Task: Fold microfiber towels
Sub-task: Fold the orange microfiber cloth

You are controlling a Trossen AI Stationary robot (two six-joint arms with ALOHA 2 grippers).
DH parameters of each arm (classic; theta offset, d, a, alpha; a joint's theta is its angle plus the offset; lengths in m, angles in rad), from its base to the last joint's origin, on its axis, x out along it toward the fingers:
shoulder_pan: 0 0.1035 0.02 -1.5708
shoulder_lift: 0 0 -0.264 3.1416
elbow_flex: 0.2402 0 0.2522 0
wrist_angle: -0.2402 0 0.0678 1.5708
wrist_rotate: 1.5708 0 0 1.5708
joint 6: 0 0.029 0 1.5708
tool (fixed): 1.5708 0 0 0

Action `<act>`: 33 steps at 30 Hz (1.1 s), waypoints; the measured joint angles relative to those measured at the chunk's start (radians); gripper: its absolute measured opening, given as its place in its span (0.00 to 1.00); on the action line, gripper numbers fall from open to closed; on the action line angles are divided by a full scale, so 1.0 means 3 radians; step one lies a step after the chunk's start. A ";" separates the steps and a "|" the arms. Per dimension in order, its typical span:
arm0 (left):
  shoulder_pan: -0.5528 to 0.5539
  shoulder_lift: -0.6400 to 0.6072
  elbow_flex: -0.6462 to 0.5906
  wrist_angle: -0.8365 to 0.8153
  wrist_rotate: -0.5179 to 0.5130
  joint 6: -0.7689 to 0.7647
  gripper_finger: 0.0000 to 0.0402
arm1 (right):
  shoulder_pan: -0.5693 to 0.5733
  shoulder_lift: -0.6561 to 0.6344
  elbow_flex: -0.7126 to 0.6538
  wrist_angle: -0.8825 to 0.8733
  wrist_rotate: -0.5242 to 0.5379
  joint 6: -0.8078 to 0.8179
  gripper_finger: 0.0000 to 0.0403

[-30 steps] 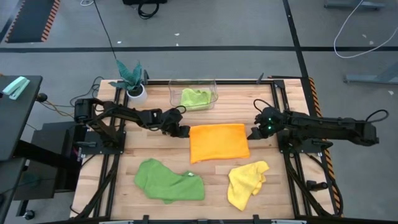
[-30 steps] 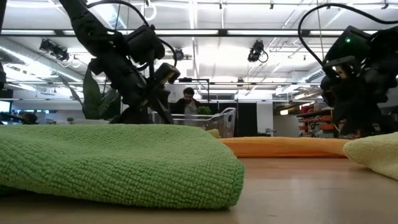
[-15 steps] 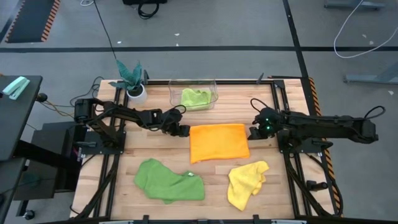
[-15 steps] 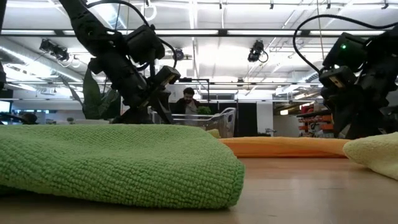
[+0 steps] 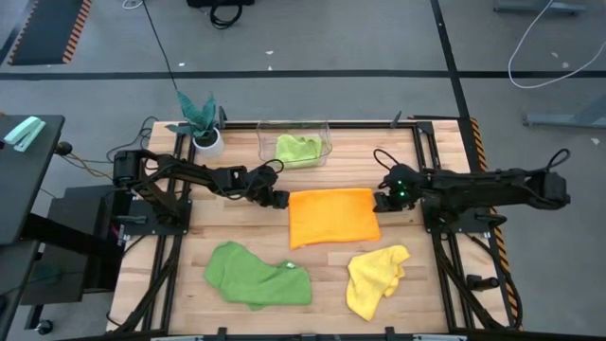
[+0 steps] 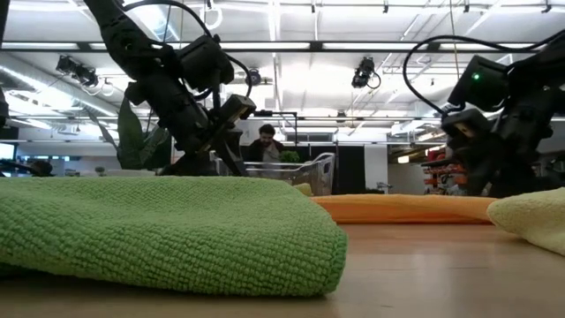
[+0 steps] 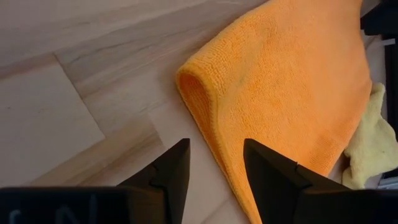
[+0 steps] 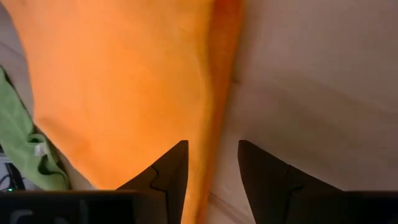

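Note:
The orange towel (image 5: 333, 216) lies folded flat in the middle of the table. My left gripper (image 5: 277, 199) stands open just off its far left corner (image 7: 194, 84), and the folded edge runs on between the two fingers. My right gripper (image 5: 382, 202) is open over the towel's right edge (image 8: 219, 93), low above the table. A dark green towel (image 5: 258, 275) lies crumpled near the front left and a yellow one (image 5: 376, 279) near the front right. A lime green towel (image 5: 297, 149) sits in the clear bin (image 5: 327, 128).
A plant in a white pot (image 5: 201, 121) stands at the far left corner, beside the bin. Black frame rails (image 5: 431, 256) run along the table's left and right sides. Bare wood lies between the orange towel and the two front towels.
My right gripper has sunk and come in toward the orange towel's right edge, rolling a little as its arm stretched out. My left gripper has stayed at the towel's far left corner. The towels have not moved.

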 joint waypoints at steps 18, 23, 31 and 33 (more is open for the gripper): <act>-0.0015 0.0001 0.0000 0.0002 -0.0020 0.0104 0.39 | 0.0177 0.0591 0.0015 0.0690 -0.0015 0.0328 0.36; -0.0012 0.0003 0.0000 0.0004 -0.0036 0.0116 0.40 | 0.0372 0.0700 0.0018 0.0793 0.0115 0.0434 0.33; -0.0017 0.0004 0.0000 0.0006 -0.0035 0.0114 0.40 | 0.0428 0.0712 0.0011 0.0904 0.0177 0.0530 0.29; -0.0033 0.0004 0.0000 0.0010 -0.0035 0.0112 0.40 | 0.0429 0.0713 0.0012 0.0907 0.0183 0.0532 0.27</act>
